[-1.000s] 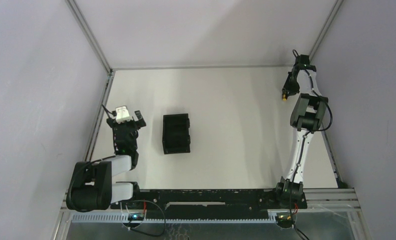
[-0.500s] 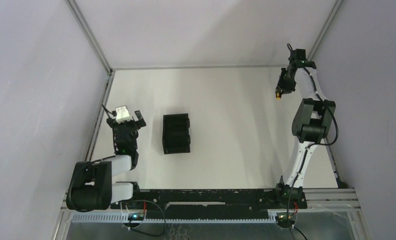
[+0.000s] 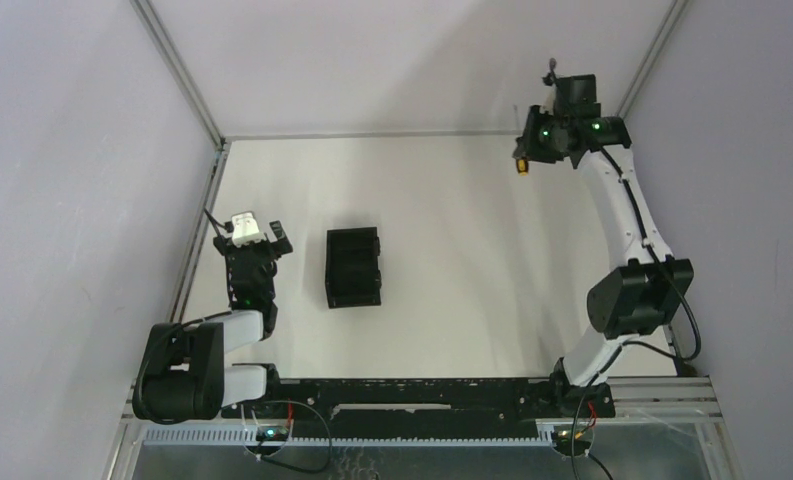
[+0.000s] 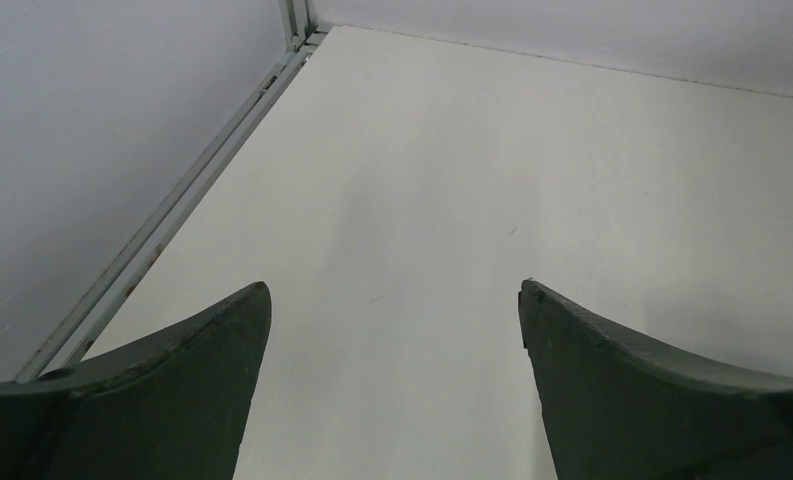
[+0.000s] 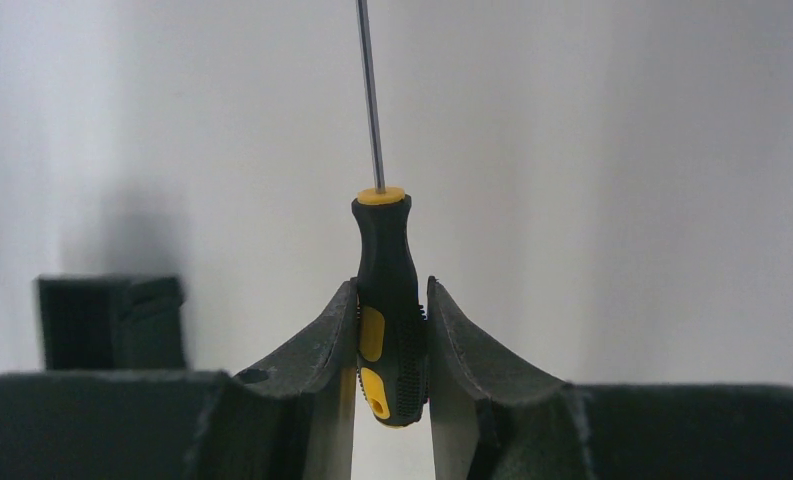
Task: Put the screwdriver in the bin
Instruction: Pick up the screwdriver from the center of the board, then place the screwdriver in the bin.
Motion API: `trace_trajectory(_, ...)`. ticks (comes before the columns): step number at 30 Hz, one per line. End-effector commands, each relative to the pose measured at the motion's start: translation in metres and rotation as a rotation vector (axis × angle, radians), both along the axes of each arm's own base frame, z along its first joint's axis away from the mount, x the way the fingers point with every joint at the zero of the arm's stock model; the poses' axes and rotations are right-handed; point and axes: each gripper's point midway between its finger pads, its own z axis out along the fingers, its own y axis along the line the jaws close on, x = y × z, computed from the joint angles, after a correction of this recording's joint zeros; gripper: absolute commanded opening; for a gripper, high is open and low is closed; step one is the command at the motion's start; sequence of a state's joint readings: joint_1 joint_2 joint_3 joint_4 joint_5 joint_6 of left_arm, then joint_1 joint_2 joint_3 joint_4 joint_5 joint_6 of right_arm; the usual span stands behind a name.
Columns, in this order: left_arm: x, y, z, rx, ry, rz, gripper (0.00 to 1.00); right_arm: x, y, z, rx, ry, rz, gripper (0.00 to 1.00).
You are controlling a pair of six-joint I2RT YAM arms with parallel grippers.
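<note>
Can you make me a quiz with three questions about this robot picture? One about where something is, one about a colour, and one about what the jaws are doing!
1. Where is the bin?
A) on the table, near the left gripper
B) held up in the air
C) on top of the right arm

2. What colours are on the screwdriver handle?
A) red and white
B) all green
C) black and yellow

3. What are the right gripper jaws doing?
A) standing wide open, empty
B) shut on the screwdriver handle
C) shut on the bin

Answers:
1 A: the top view shows it resting on the table close to the left gripper.
2 C: the right wrist view shows a black handle with yellow patches.
3 B: both jaws press on the handle's sides.
</note>
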State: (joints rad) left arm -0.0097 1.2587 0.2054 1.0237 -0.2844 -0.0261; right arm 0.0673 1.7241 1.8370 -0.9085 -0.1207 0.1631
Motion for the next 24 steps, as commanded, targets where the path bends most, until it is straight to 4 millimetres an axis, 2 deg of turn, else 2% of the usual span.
trace_trajectory(1, -0.002, 0.003, 0.003, 0.012, -0.018, 0.005, 0.98, -0.021, 0.053, 0.046, 0.088, -0.113, 0.109, 0.0)
trace_trajectory(4, -0.002, 0.003, 0.003, 0.012, -0.018, 0.005, 0.98, -0.037, 0.096, 0.06, 0.139, -0.159, 0.189, 0.0)
trace_trajectory(6, -0.002, 0.003, 0.003, 0.012, -0.019, 0.005, 0.98, -0.047, 0.125, 0.063, 0.181, -0.176, 0.232, 0.0)
trace_trajectory(10, -0.002, 0.003, 0.003, 0.012, -0.018, 0.004, 0.98, -0.068, 0.182, 0.055, 0.228, -0.202, 0.308, 0.0)
trace_trajectory(15, -0.002, 0.003, 0.003, 0.012, -0.018, 0.004, 0.98, -0.095, 0.252, 0.03, 0.232, -0.177, 0.42, 0.0)
trace_trajectory(18, -0.002, 0.002, 0.003, 0.012, -0.019, 0.004, 0.98, -0.11, 0.29, 0.008, 0.196, -0.159, 0.468, 0.0)
trace_trajectory(24, -0.002, 0.003, 0.003, 0.012, -0.019, 0.005, 0.98, -0.129, 0.342, -0.042, 0.148, -0.105, 0.523, 0.0)
